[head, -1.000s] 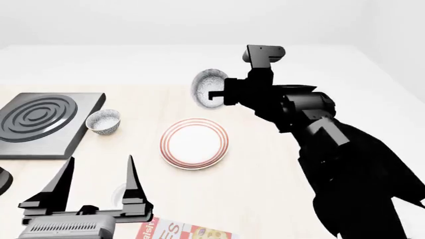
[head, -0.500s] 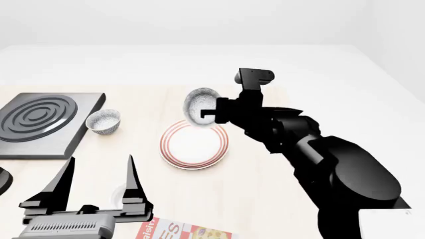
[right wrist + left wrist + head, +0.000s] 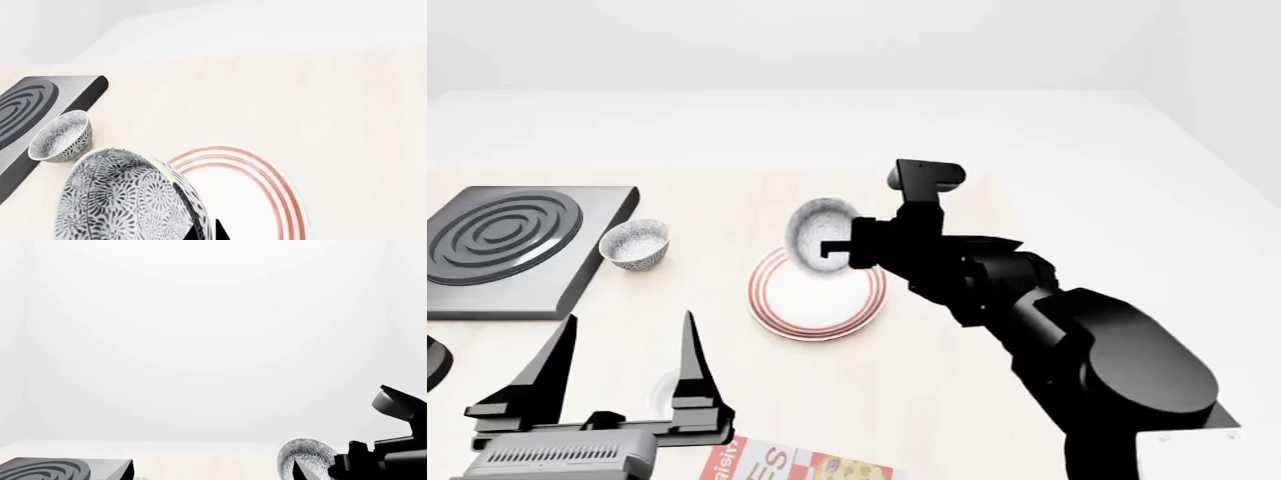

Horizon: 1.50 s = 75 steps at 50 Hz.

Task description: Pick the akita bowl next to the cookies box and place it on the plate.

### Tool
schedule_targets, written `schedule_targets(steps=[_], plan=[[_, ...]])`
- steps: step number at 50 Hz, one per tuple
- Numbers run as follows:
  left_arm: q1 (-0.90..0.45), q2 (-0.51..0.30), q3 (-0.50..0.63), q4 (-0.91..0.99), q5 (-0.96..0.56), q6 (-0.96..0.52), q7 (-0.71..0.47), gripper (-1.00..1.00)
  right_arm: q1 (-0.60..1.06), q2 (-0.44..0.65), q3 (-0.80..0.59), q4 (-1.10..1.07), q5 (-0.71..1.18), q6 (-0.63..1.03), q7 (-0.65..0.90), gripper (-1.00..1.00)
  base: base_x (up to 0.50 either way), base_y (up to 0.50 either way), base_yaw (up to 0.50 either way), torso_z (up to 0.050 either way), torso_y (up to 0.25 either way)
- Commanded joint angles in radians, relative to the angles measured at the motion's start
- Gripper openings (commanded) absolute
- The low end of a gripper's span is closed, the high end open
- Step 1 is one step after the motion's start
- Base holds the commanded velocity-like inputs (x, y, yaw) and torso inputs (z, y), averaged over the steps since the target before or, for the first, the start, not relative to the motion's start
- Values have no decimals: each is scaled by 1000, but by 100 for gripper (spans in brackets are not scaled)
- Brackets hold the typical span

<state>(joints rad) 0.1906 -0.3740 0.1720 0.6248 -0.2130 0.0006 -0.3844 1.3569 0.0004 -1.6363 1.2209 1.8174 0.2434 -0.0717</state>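
1. While the left gripper (image 3: 627, 375) idles wide open nearest me, the cookies box (image 3: 794, 466) lies just beside it.
2. Farther off, the right gripper (image 3: 834, 243) pinches the akita bowl (image 3: 815, 233) tilted above the plate (image 3: 815, 292): lifted, not yet set down.
3. Plate and bowl both look empty.
4. Its twin bowl (image 3: 637, 243) sits beside the stove (image 3: 510, 246).

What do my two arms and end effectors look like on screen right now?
Both are matte black. The left end effector has two long, tapering blade-like fingers on a grey ribbed base. The right arm is bulky, with rounded segments and a boxy block above the right end effector. No cables or markings show.
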Motion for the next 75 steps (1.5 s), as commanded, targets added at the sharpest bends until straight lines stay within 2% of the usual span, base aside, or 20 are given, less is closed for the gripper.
schedule_targets(steps=[1,10,23,25,26,31,32,44,49,54,59,60,62,66,68,69,70,71,74,75], plan=[[0,-4,-2,4,-5,-1,-5,100,-19,0,23,-17,-18,-2,2,-100,0,0,0,0,0],[-3,-5,8,1,25,2,-13,100,-18,0,26,-16,-17,-3,-1,-100,0,0,0,0,1],[1,-11,10,1,5,11,-6,100,-13,0,26,-23,-14,-8,4,-100,0,0,0,0,-250],[4,-4,4,-5,0,52,-3,100,-12,0,26,-25,-13,-7,5,-100,0,0,0,0,-250],[6,-6,-4,-8,-45,50,7,100,-12,0,26,-24,-14,-8,4,-100,0,0,0,0,0],[8,-8,3,-8,-21,58,3,100,-13,0,28,-26,-15,-23,4,-100,0,0,0,0,0],[8,-8,3,-11,-20,58,3,100,-11,0,30,-24,-6,-22,-6,100,0,0,0,0,0],[5,-10,4,-11,-23,56,-1,100,-8,0,26,-29,7,-48,-11,100,0,0,0,0,0],[5,-11,6,-11,-23,57,-2,100,4,0,30,-26,26,-126,-10,100,0,0,0,0,0],[7,-13,2,-2,-26,55,-8,100,95,0,17,-31,6,-188,77,100,0,0,0,0,0],[9,-9,2,-11,-21,82,-6,100,174,1,7,-14,-25,-214,89,100,0,0,0,0,0],[13,-8,2,-11,-19,100,-2,100,183,32,9,-74,-30,-226,118,100,0,0,0,0,0],[19,-8,0,-9,-15,116,-3,100,216,237,-17,-374,-115,-311,349,100,0,0,0,0,0],[21,-7,-7,-7,-18,126,-7,100,237,453,-17,-854,-201,-408,566,100,0,0,0,0,0],[21,-7,-8,-8,-27,129,-6,100,240,508,-24,-944,-257,-447,627,100,0,0,0,0,0],[19,-9,-3,-10,-28,123,-3,100,250,577,-35,-1057,-332,-482,696,100,0,0,0,0,0],[19,-9,-3,-10,-28,123,-3,100,250,579,-35,-1062,-333,-482,699,100,0,0,0,0,0],[17,-9,-1,-9,-23,117,-6,100,252,642,-41,-1154,-400,-515,758,100,0,0,0,-11,195],[15,-12,0,-10,-27,113,-5,100,231,728,-22,-1264,-434,-581,807,100,0,0,0,-18,250],[14,-12,0,-12,-25,111,-6,100,211,780,-10,-1316,-498,-639,864,100,0,0,0,-19,250]])
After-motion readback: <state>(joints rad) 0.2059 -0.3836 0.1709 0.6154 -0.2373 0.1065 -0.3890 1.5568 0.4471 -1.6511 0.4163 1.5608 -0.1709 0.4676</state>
